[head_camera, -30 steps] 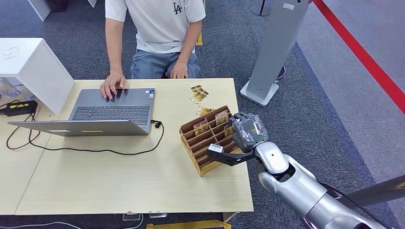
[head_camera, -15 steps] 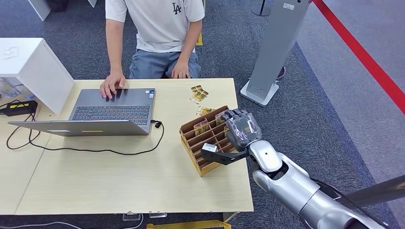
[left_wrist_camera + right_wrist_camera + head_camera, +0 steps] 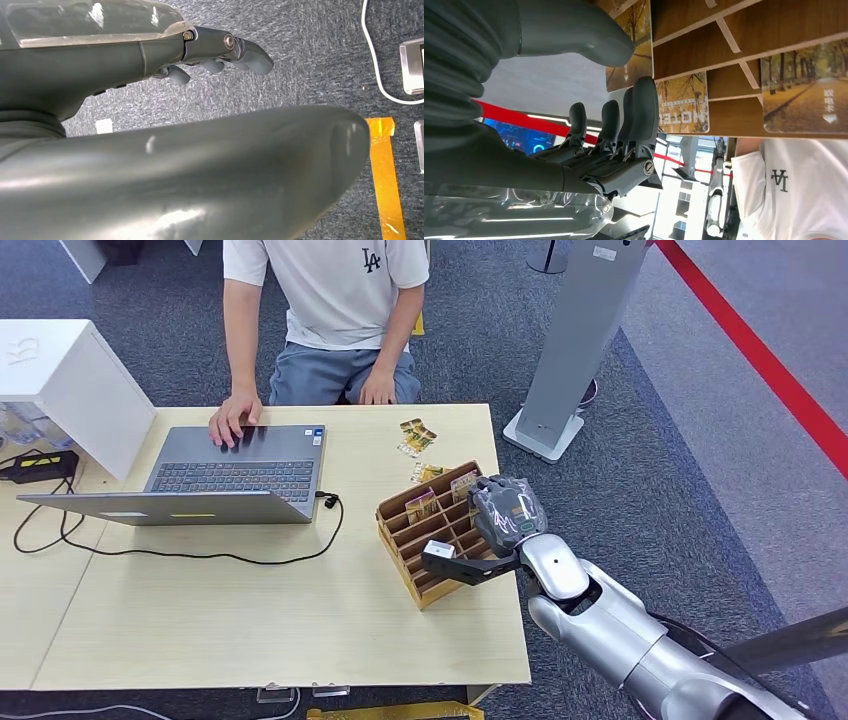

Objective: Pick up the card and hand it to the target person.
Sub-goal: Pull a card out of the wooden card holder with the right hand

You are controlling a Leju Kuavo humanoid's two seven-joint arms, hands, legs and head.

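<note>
One laptop [image 3: 240,472], one wooden card rack [image 3: 432,535], one white box [image 3: 70,380], one person [image 3: 325,310], one grey stand [image 3: 575,345].

Brown wooden rack [image 3: 412,540], autumn-gold tree-print cards [image 3: 801,92], silver laptop [image 3: 235,470], white shirt [image 3: 330,285].

Several cards [image 3: 421,505] printed with an autumn tree avenue stand upright in the slots of a wooden rack [image 3: 415,540]; another card [image 3: 682,102] reads HOTEL. The person [image 3: 325,300] in a white T-shirt sits at the rack's 11 o'clock.
</note>
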